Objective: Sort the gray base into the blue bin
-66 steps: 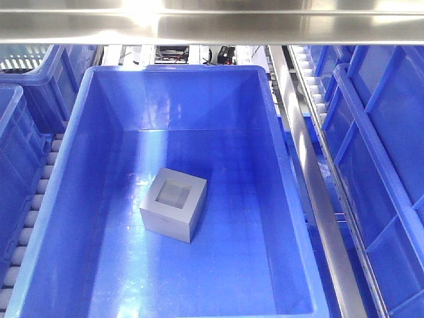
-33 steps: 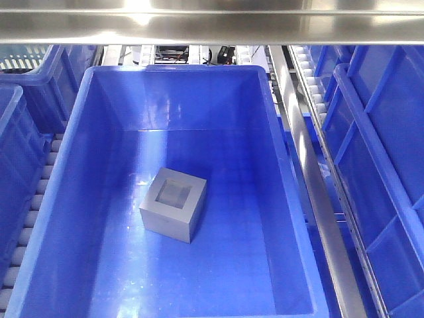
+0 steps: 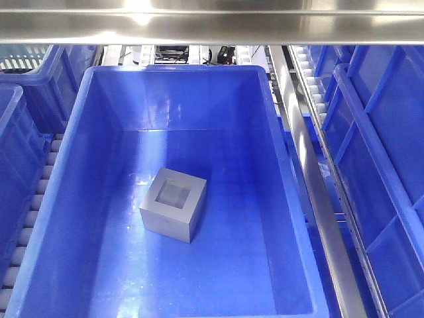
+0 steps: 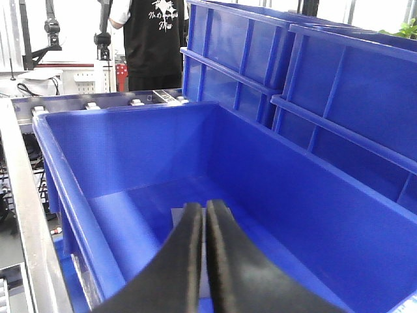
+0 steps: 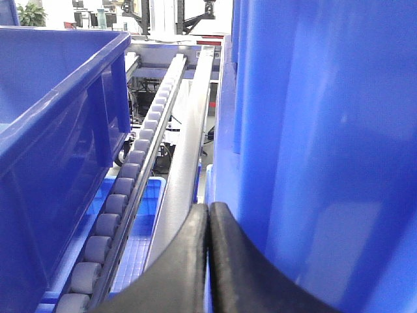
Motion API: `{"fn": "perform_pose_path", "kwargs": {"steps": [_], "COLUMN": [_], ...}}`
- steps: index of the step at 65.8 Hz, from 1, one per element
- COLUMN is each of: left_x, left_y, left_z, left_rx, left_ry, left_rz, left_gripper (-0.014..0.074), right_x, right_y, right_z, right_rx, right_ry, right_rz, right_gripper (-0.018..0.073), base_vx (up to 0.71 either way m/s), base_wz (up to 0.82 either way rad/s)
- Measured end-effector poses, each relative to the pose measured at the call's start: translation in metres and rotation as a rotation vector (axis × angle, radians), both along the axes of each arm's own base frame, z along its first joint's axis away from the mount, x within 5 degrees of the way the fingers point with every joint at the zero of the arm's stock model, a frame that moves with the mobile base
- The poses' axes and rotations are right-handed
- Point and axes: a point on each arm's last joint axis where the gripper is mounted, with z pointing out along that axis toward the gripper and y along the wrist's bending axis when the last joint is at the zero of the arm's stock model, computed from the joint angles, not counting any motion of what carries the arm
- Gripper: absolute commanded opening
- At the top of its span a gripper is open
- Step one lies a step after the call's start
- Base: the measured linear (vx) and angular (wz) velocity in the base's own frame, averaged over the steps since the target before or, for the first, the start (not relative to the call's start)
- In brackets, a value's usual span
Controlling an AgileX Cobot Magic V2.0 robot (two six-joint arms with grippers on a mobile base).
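Observation:
The gray base [image 3: 173, 204] is a matte cube with a square recess facing up. It rests on the floor of the blue bin [image 3: 86, 93], slightly left of the middle. Neither gripper shows in the front view. In the left wrist view, my left gripper [image 4: 204, 210] hangs shut and empty above the bin [image 4: 130, 143], and a pale patch of the base [image 4: 177, 218] peeks out behind its fingers. My right gripper [image 5: 208, 210] is shut on nothing, outside the bin, close to a blue crate wall [image 5: 313, 130].
A steel bar [image 3: 212, 26] crosses the top of the front view and a steel rail [image 3: 318, 199] runs along the bin's right side. Roller tracks [image 5: 124, 208] and other blue crates [image 3: 384, 132] flank the bin. A person in black [image 4: 153, 39] stands beyond it.

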Motion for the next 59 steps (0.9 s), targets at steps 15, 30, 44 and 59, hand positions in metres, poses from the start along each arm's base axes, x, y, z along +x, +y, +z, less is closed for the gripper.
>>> {"fn": "perform_pose_path", "kwargs": {"steps": [15, 30, 44, 59], "left_x": [0.000, 0.011, 0.019, 0.024], "left_y": [0.001, 0.010, 0.024, 0.031], "left_z": [0.000, -0.021, -0.047, -0.081], "left_rx": [0.018, 0.077, 0.087, 0.099], "left_ry": [-0.009, 0.029, 0.094, 0.085], "left_rz": [0.009, 0.243, 0.513, 0.612], "left_gripper": [-0.0007, -0.0007, -0.0007, -0.0006], "right_x": [0.000, 0.000, 0.000, 0.000], "right_y": [0.000, 0.000, 0.000, 0.000], "right_z": [0.000, 0.000, 0.000, 0.000], "right_rx": [0.000, 0.000, 0.000, 0.000], "right_ry": [0.000, 0.000, 0.000, 0.000], "right_rz": [0.000, 0.000, 0.000, 0.000], "right_gripper": [-0.0009, -0.0009, -0.0009, -0.0009], "base_vx": [0.00, 0.00, 0.00, 0.00], "base_wz": [0.00, 0.00, 0.00, 0.00]}}
